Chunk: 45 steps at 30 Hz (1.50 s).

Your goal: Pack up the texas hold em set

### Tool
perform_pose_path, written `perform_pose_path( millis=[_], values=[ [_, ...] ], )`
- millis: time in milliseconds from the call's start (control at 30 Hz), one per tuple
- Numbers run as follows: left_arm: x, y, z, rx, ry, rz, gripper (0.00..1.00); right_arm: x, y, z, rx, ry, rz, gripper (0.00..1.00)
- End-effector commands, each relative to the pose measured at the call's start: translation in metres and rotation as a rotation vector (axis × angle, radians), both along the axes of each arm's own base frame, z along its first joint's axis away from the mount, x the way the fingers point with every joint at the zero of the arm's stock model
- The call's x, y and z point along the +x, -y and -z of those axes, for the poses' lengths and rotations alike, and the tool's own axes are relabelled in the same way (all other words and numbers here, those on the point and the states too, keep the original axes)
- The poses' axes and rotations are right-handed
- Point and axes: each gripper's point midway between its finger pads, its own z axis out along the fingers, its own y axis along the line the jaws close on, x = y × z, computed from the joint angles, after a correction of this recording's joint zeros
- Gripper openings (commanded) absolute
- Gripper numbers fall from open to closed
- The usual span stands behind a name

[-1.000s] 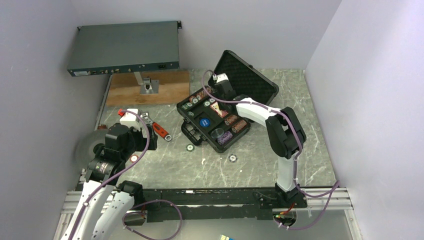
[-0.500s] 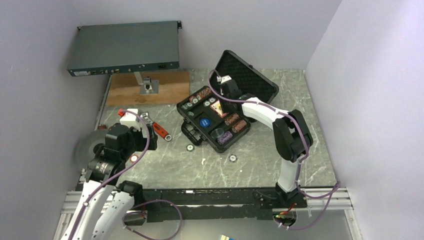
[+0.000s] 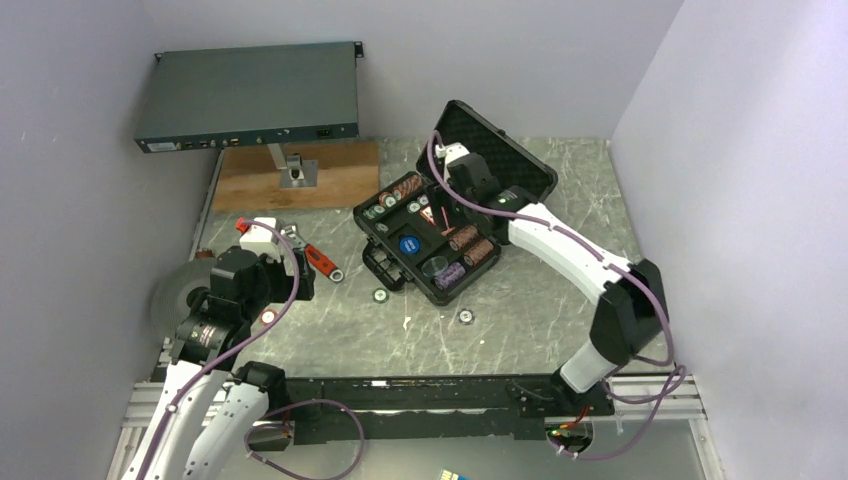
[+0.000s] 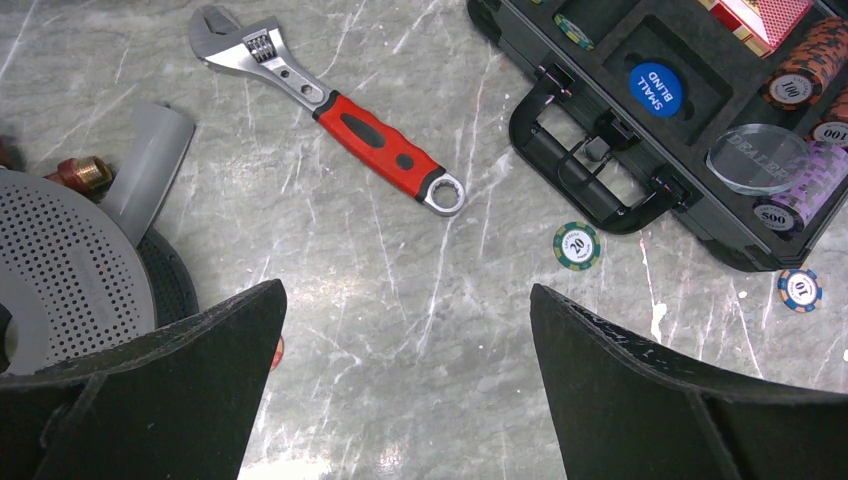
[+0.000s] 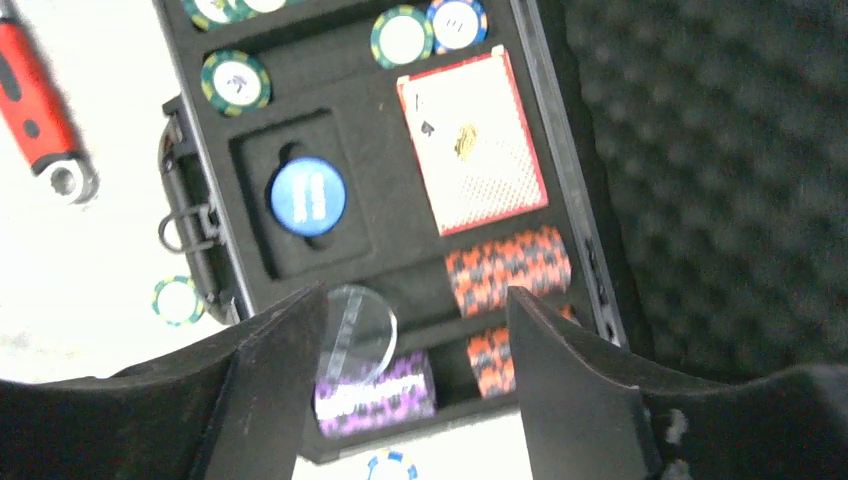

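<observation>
A grey-veined marble bench (image 3: pixel 520 320) carries the clutter. At about 9 o'clock a red-handled adjustable wrench (image 3: pixel 318 260) lies flat, its silver head pointing to 10 o'clock and its ring end to 4 o'clock. At 11 o'clock sits a wooden board (image 3: pixel 340 175) with a small metal bracket (image 3: pixel 293 170) on it, and above that a flat grey rack-mount box (image 3: pixel 250 95) against the back wall. At 8 o'clock, on the bench's edge, lies a round grey perforated disc (image 3: pixel 175 295), a small brass fitting (image 4: pixel 80 172) just beside it.
</observation>
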Motion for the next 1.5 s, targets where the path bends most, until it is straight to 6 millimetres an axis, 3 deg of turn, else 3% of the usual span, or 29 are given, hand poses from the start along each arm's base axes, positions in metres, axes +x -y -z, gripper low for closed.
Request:
perform_pose_path(
  millis=[0, 200, 400, 633, 933, 1467],
  values=[
    [0.004, -0.001, -0.011, -0.01, 0.047, -0.006, 0.99, -0.053, 0.019, 0.01, -0.009, -0.13, 0.054, 0.72],
    [0.004, -0.001, -0.012, -0.01, 0.049, -0.006, 0.99, -0.109, 0.031, 0.023, 0.018, -0.248, 0.114, 0.77],
    [0.003, -0.001, -0.012, -0.01, 0.051, -0.006, 0.99, -0.139, 0.049, 0.037, 0.044, -0.316, 0.251, 0.76],
    [0.002, -0.002, -0.014, -0.014, 0.063, -0.01, 0.99, -0.165, 0.047, 0.076, 0.097, -0.431, 0.298, 0.69],
    [0.002, -0.002, -0.014, -0.012, 0.059, -0.01, 0.99, -0.165, 0.041, 0.119, 0.052, -0.476, 0.325, 0.68],
    [0.003, -0.001, -0.012, -0.01, 0.053, -0.004, 0.99, -0.169, 0.046, 0.153, -0.054, -0.525, 0.324, 0.62]
  ],
)
